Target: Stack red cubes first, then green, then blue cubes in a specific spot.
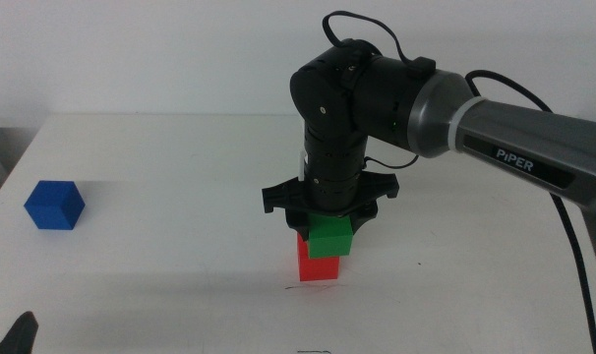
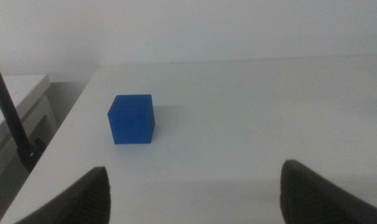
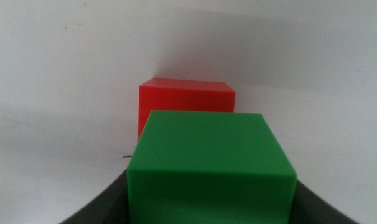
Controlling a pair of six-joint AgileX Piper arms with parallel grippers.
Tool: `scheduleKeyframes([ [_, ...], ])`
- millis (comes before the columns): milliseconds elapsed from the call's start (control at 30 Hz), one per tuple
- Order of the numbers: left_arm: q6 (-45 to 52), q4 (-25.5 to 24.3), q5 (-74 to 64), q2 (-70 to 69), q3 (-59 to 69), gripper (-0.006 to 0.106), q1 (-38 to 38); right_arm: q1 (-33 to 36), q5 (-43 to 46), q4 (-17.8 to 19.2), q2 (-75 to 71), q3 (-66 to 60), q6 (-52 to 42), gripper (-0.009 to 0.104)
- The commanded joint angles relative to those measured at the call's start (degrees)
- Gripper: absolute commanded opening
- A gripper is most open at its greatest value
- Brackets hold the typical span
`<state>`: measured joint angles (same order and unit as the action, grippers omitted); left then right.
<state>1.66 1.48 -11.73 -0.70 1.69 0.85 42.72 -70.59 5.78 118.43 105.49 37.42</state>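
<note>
The red cube stands on the white table, beside a thin dark scribbled line that marks the specific spot. My right gripper points straight down and is shut on the green cube, which sits at the red cube's top, shifted slightly right; I cannot tell if they touch. From the right wrist, the green cube fills the space between the jaws, with the red cube beyond it. The blue cube rests far left. My left gripper waits open at the lower left corner.
The table's left edge runs close to the blue cube, with a lower white shelf beyond it. A black cable hangs by that edge. A white wall backs the table. The right arm's grey link spans the right side.
</note>
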Motion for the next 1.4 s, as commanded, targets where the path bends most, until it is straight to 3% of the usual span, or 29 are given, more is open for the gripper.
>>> scheduleKeyframes([
  [0, -0.09, 0.66, 4.48, -1.45, -0.15, 0.093, 0.21, 0.04, -1.73, 1.08, -3.05, 2.31, -0.23, -0.001],
  [733, -0.09, 0.66, 4.48, -1.45, -0.15, 0.093, 0.21, -0.14, -3.13, 1.03, 1.72, 5.69, -0.29, 0.000],
  [767, -0.09, 0.66, 4.48, -1.45, -0.15, 0.093, 0.21, -0.14, -2.47, 0.98, 1.72, 5.69, -0.25, 0.054],
  [867, -0.09, 0.66, 4.48, -1.45, -0.15, 0.093, 0.21, -0.14, -1.83, 0.22, 1.72, 5.69, -0.25, 0.067],
  [1000, -0.09, 0.66, 4.48, -1.45, -0.15, 0.093, 0.21, -0.14, -1.78, -0.31, 1.72, 5.69, -0.25, 0.077],
  [1200, -0.09, 0.66, 4.48, -1.45, -0.15, 0.093, 0.21, -0.14, -3.59, -0.96, -4.38, 9.29, -1.57, 0.078],
  [1367, -0.09, 0.66, 4.48, -1.45, -0.15, 0.093, 0.21, -1.64, -3.59, 0.73, -13.31, 9.50, -2.92, 0.078],
])
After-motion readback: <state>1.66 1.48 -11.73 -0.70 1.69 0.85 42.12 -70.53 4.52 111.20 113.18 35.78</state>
